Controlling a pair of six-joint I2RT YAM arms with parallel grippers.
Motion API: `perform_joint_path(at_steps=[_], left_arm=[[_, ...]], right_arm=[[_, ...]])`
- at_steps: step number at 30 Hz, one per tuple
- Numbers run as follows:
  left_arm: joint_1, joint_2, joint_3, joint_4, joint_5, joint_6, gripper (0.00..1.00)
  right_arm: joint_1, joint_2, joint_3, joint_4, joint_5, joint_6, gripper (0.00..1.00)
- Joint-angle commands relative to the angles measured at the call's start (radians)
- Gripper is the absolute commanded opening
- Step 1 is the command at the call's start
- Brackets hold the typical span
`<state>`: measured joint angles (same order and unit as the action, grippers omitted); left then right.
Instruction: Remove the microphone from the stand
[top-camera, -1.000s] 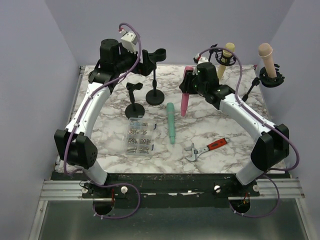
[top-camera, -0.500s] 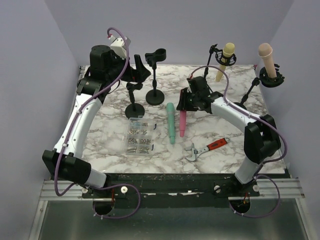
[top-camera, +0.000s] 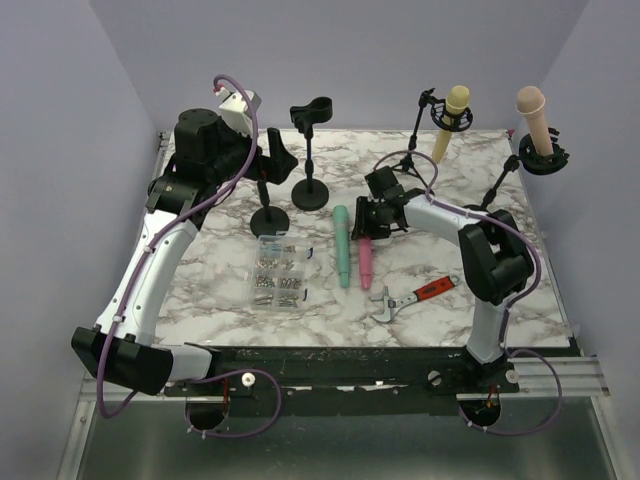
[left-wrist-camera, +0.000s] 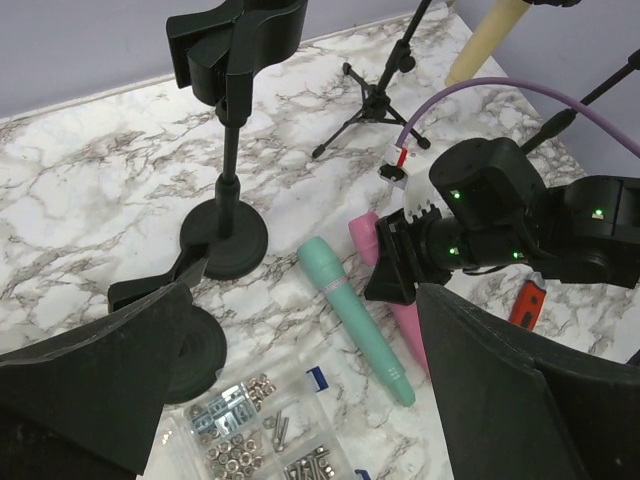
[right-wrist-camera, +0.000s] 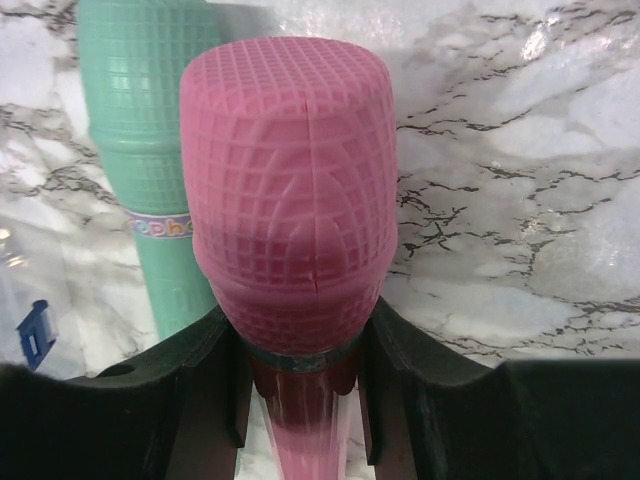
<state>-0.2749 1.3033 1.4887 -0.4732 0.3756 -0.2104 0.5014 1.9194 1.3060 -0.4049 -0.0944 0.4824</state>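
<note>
My right gripper (top-camera: 372, 216) is shut on the neck of a pink microphone (top-camera: 365, 256), which lies low over the marble table (top-camera: 470, 250), parallel to a green microphone (top-camera: 342, 245). In the right wrist view the pink microphone (right-wrist-camera: 290, 180) fills the frame, pinched between my right gripper's (right-wrist-camera: 300, 365) dark fingers. My left gripper (top-camera: 278, 160) hangs open and empty at the back left, near two empty black stands (top-camera: 310, 150) (top-camera: 268, 200). A yellow microphone (top-camera: 452, 110) and a beige microphone (top-camera: 535, 115) sit in stands at the back right.
A clear box of screws and nuts (top-camera: 278, 272) lies left of the green microphone. A red-handled wrench (top-camera: 415, 297) lies near the front right. The left wrist view looks past my left gripper (left-wrist-camera: 300, 400) at a stand (left-wrist-camera: 230, 150), the screw box (left-wrist-camera: 250, 430) and both lying microphones.
My right gripper has come down and toward the front with the pink microphone, bringing it level beside the green one. My left arm has drawn back to the left.
</note>
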Motion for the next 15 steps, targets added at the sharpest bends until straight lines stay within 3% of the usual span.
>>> perform_joint_path(at_steps=[1,13,15], left_arm=[[-0.007,-0.030,-0.008,0.015,-0.033,0.023,0.99],[-0.009,-0.047,-0.024,0.026,-0.032,0.026,0.99],[-0.009,-0.047,-0.025,0.028,-0.030,0.025,0.99]], right_arm=[[-0.006,0.050,0.034,0.011,0.002,0.011,0.02],[-0.007,0.111,0.043,0.023,0.050,0.023,0.06],[-0.006,0.105,0.032,0.027,0.063,0.025,0.13]])
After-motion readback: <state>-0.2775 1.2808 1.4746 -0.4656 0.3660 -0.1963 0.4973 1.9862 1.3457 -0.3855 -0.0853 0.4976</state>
